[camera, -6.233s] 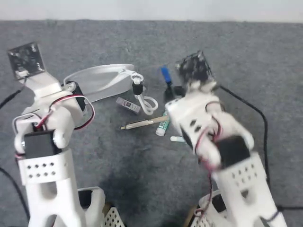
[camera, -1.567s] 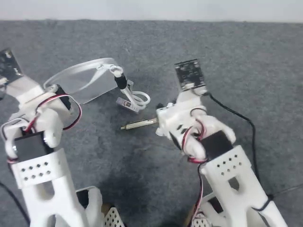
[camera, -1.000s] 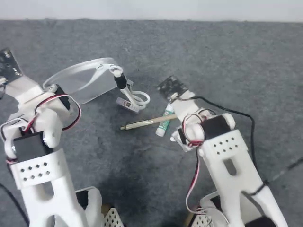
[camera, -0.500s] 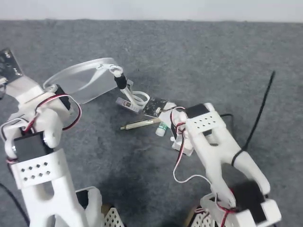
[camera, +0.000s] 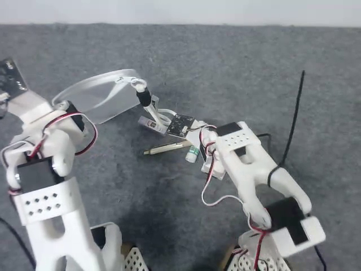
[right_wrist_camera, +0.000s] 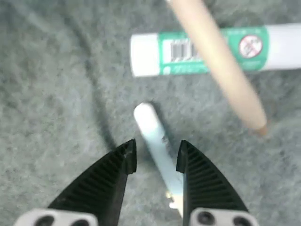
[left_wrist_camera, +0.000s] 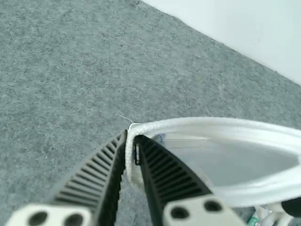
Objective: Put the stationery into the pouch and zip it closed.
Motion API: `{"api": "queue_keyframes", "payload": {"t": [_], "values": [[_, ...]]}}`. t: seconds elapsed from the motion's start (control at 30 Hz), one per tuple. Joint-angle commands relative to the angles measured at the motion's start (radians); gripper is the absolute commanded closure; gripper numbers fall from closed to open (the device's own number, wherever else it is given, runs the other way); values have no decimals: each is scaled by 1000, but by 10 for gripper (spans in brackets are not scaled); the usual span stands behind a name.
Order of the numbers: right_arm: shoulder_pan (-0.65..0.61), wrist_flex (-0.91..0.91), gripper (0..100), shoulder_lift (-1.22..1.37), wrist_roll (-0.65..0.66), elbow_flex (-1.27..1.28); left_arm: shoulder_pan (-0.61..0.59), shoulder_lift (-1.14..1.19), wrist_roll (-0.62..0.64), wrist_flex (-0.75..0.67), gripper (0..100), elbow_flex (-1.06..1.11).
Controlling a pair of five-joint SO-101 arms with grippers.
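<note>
left end effector [left_wrist_camera: 129,141]: clamped shut on the white zipper rim of the clear plastic pouch [left_wrist_camera: 221,155], which sits at about 10 o'clock on the grey carpet surface [camera: 225,68] | right end effector [right_wrist_camera: 156,147]: partly open, straddling a thin pale-blue stick [right_wrist_camera: 148,120] without gripping it | green-and-white glue tube [right_wrist_camera: 197,51] and tan pen [right_wrist_camera: 235,99]: crossed, just beside that stick

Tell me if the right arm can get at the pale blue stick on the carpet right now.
Probably yes. The right hand is open with a finger on each side of the pale blue stick, and nothing lies between them. The green-labelled tube and tan pen lie crossed, beyond it.
</note>
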Motion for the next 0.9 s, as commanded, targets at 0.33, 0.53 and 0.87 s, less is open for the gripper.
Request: {"api": "queue_keyframes", "payload": {"t": [0.33, 0.53, 0.87], "values": [[62, -7, 975, 156, -97, -190, -8, 5, -6, -28, 991, 7], [85, 130, 986, 165, -299, -307, -8, 5, -6, -28, 991, 7], [85, 162, 993, 156, -384, -321, -8, 5, -6, -28, 991, 7]]}}
